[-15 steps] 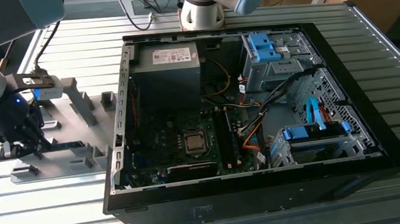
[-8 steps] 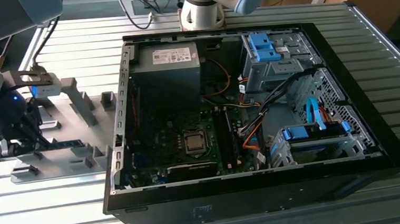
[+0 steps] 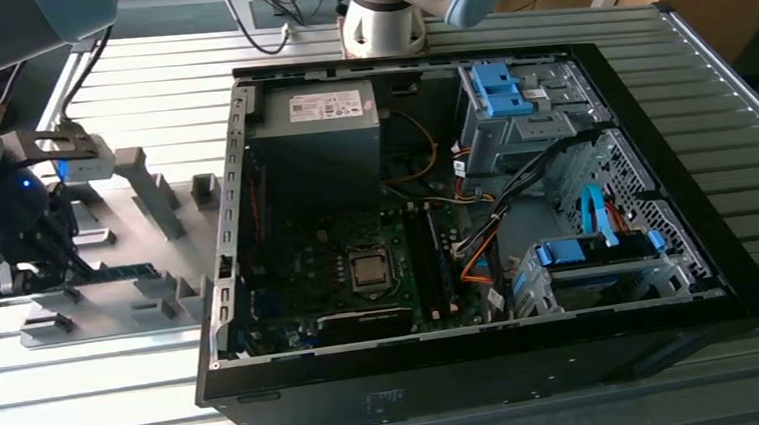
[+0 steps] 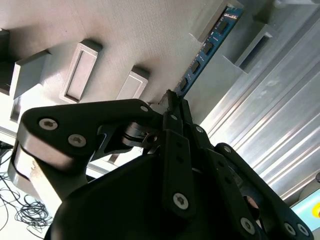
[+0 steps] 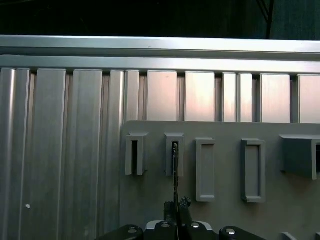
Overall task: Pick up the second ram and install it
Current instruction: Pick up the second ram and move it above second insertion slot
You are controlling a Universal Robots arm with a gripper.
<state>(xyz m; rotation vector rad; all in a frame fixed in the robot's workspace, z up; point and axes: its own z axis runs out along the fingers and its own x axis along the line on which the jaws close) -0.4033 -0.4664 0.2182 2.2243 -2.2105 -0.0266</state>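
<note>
The second ram (image 4: 209, 46) is a narrow blue board with black chips. It stands on edge over the grey fixture plate (image 3: 117, 316) at the exterior view's left. Its far end sits at a slotted grey holder (image 5: 174, 155). My gripper (image 4: 173, 98) is shut on its near end, with the black fingers (image 4: 176, 150) pressed together around it. In the first wrist view the ram (image 5: 175, 175) shows edge-on as a thin dark line rising from the gripper (image 5: 176, 206). In the exterior view the gripper (image 3: 60, 273) is low over the plate, beside the dark stick (image 3: 116, 273).
The open computer case (image 3: 705, 280) lies on the ribbed metal table to the exterior view's right of the plate. Inside are the motherboard's processor socket (image 3: 368, 270), long black memory slots (image 3: 426, 259), a power supply (image 3: 314, 117), blue drive clips (image 3: 498, 86) and cables. Several grey holders (image 5: 252, 170) stand on the plate.
</note>
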